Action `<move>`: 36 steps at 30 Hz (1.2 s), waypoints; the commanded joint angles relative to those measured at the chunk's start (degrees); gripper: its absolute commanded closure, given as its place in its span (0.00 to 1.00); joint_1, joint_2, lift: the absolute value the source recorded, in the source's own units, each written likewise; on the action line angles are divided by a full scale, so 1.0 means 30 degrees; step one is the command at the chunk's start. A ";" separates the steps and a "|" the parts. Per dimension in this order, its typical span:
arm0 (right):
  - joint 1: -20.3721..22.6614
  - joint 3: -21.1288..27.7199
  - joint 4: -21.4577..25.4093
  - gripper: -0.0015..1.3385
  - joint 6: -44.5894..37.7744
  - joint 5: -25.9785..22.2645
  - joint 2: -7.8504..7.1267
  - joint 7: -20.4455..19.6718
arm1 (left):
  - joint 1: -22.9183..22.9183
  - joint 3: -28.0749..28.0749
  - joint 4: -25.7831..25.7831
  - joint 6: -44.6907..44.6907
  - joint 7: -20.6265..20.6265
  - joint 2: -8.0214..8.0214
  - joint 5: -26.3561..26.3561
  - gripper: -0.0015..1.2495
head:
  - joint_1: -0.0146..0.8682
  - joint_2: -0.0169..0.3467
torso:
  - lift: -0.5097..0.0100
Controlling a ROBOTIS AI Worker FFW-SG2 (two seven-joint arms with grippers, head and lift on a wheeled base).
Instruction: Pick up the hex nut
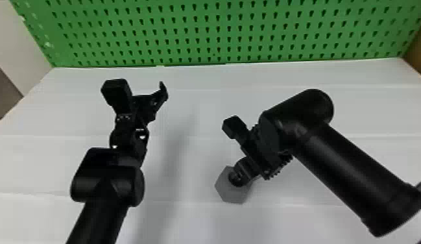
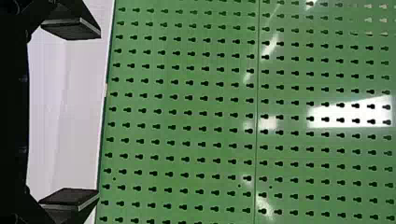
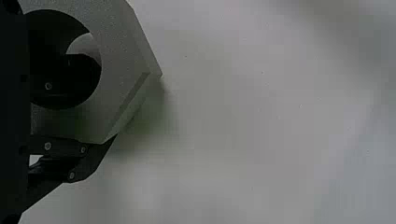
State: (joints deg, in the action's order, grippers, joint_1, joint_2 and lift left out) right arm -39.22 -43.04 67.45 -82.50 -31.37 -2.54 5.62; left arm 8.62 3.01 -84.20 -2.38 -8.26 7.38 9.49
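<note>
Black fingers spread wide, with nothing between them, mark the left gripper, which hangs over the left part of the white worktop, facing the green pegboard. To its right, nearer the robot, the grey hex nut is at the right gripper. One finger of that claw passes into the round hole and the other lies along an outer flat, so the two appear to be pinching the wall of the ring. Whether the nut rests on the worktop or hangs just above it, I cannot tell.

The nut should handle as a stiff, solid block that neither bends nor bruises; its dull, finely grained face hints at fair friction rather than slipperiness. I would guess a light to middling weight, though its material is uncertain. The thick wall between hole and flat is a sound place to take hold. Being off centre, though, it may let the far side sag or swivel, so a firm squeeze and a slow, level lift would suit.

Counted from left to right: one left gripper, one hex nut, one right gripper; behind and beneath them, one pegboard and one worktop.
</note>
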 commanded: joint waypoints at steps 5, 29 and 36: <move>0.0712 0.1601 0.1659 0.69 0.0136 0.0849 -0.0179 0.0001 | -0.0092 -0.0007 -0.0030 -0.0028 -0.0001 0.0000 0.0030 0.07 | 0.91 0.48 | 0.83; 0.3964 0.6552 0.7577 0.69 0.2479 0.3661 -0.0385 0.0001 | -0.0238 -0.0007 -0.0030 -0.0116 -0.0001 0.0000 0.0147 0.07 | 0.91 0.48 | 0.83; 0.5458 0.8310 0.8983 0.69 0.4970 0.4365 -0.0238 0.0001 | -0.0238 -0.0007 -0.0030 -0.0116 -0.0001 0.0000 0.0147 0.07 | 0.91 0.48 | 0.83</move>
State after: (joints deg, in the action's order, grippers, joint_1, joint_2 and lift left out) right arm -25.35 -21.10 92.14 -71.82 -19.38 -3.50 5.66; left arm 7.91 2.99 -84.29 -2.72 -8.26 7.38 9.96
